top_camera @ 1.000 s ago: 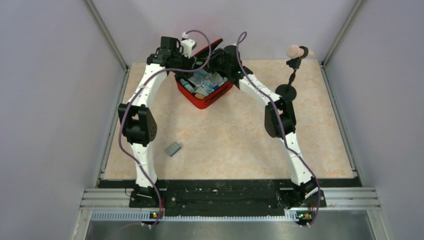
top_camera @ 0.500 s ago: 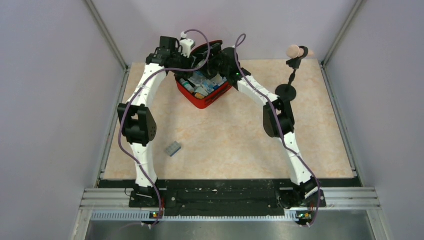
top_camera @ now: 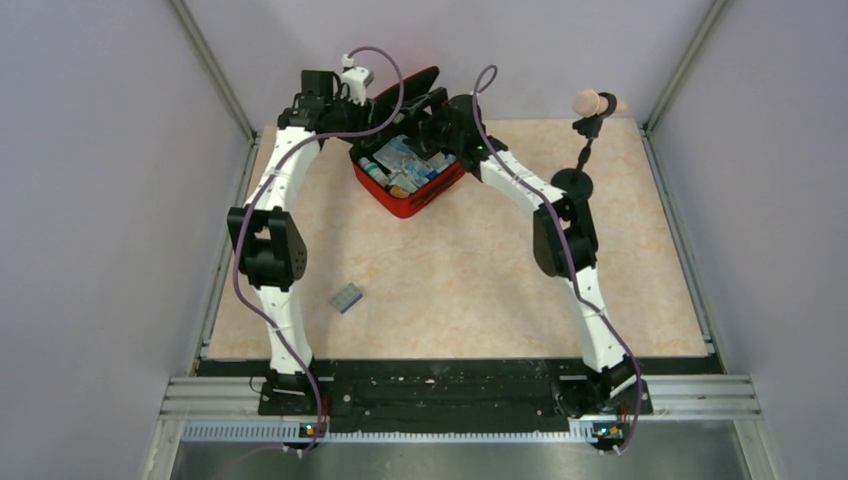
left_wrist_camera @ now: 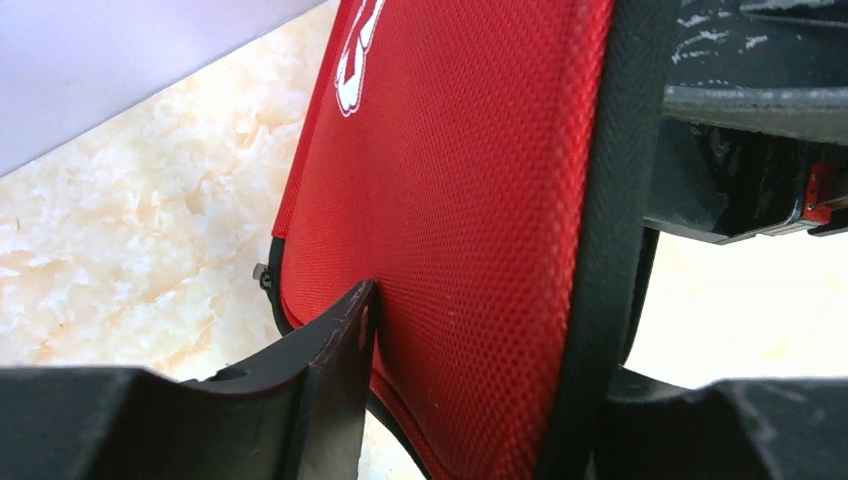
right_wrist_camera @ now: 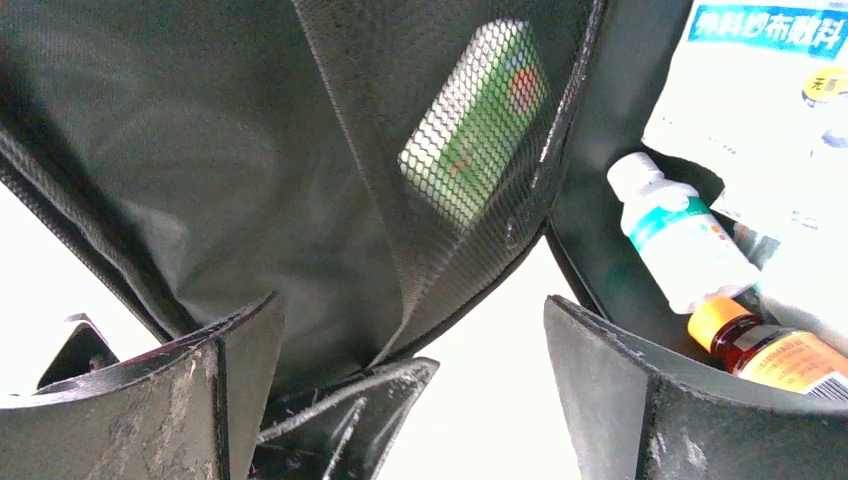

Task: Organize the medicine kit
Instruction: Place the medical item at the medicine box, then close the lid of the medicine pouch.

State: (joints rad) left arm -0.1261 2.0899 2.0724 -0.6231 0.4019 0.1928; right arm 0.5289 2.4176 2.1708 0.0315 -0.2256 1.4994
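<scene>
The medicine kit [top_camera: 405, 200], a red pouch, stands open at the far middle of the table, packed with several bottles and packets. Its lid [top_camera: 412, 88] stands raised behind it. My left gripper [top_camera: 375, 100] is closing on the lid: in the left wrist view the red mesh lid [left_wrist_camera: 450, 200] with its black edging fills the space between the jaws of the left gripper [left_wrist_camera: 500, 350]. My right gripper [top_camera: 432, 110] hangs open at the lid's inner side. In the right wrist view the right gripper [right_wrist_camera: 410, 310] faces the black lining and a mesh pocket [right_wrist_camera: 470, 130] holding a green box.
A white bottle [right_wrist_camera: 680, 240], an orange-capped bottle [right_wrist_camera: 760, 350] and a white packet [right_wrist_camera: 770, 80] lie inside the kit. A small grey-blue block [top_camera: 346, 297] lies on the table near the left arm. A black stand [top_camera: 571, 184] with a pink ball on top rises at the far right.
My right gripper has opened wide and let go at the lid. My left gripper has closed in on the lid and turned a little, tipping the lid further open.
</scene>
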